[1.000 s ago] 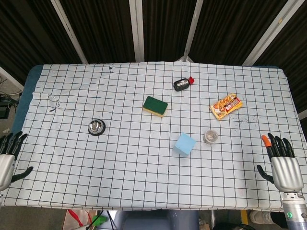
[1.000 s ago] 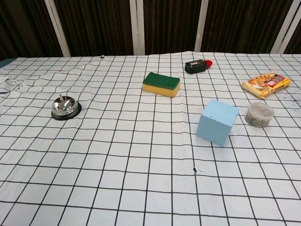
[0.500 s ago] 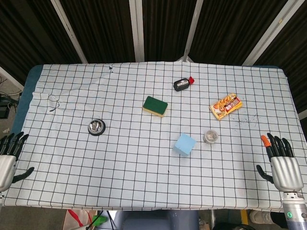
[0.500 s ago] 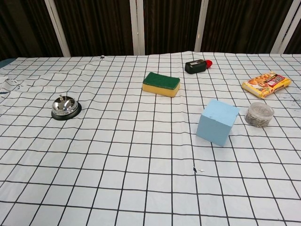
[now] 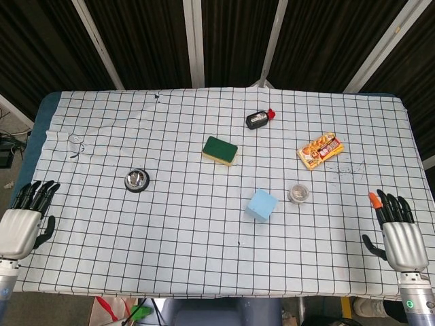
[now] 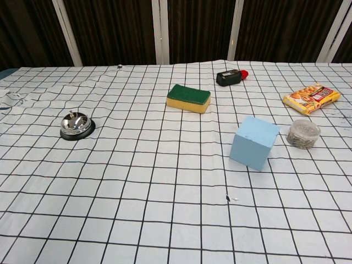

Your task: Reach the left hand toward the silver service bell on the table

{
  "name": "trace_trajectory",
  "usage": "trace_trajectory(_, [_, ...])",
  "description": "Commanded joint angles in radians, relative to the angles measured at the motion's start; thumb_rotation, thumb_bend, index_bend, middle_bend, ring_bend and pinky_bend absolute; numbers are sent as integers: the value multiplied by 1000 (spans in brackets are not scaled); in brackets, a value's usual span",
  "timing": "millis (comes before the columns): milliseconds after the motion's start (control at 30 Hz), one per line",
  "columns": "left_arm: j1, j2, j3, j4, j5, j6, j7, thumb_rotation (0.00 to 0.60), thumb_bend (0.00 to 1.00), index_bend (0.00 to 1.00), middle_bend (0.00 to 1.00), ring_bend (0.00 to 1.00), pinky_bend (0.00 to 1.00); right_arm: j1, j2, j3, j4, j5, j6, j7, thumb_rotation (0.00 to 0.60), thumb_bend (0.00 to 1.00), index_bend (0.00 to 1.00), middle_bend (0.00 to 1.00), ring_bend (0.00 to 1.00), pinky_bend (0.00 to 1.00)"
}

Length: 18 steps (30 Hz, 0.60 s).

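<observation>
The silver service bell [image 5: 136, 180] on its black base stands on the left half of the checked tablecloth; the chest view shows the bell [image 6: 76, 126] at mid left. My left hand [image 5: 26, 221] hovers at the table's front left corner, open, fingers pointing away from me, well to the left of and nearer than the bell. At the front right corner is my right hand [image 5: 397, 233], also open and holding nothing. Neither hand appears in the chest view.
A green-and-yellow sponge [image 5: 219, 150], a black bottle with a red cap [image 5: 259, 119], a snack packet [image 5: 319, 150], a small round jar [image 5: 298, 193] and a light blue cube [image 5: 262, 204] lie across the middle and right of the table [image 5: 102, 129].
My left hand has moved right and forward, onto the table's corner and closer to the bell. The right hand has barely shifted. The objects have not moved.
</observation>
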Motion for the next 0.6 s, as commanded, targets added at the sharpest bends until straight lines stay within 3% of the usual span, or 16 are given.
trace_trajectory(33, [-58, -19, -30, 16, -23, -69, 17, 600, 917, 48, 67, 0, 28, 2, 0, 0, -1, 1, -4, 0, 600, 305, 57, 0, 9, 0])
trace_trajectory(367, [-223, -183, -86, 197, -75, -256, 79, 600, 926, 60, 43, 0, 28, 5, 2, -1, -1, 7, -16, 9, 600, 305, 56, 0, 9, 0])
trace_trajectory(600, [-310, -325, -106, 355, -65, -298, 82, 600, 924, 60, 42, 0, 28, 5, 3, 0, 3, 12, -17, 15, 600, 305, 56, 0, 9, 0])
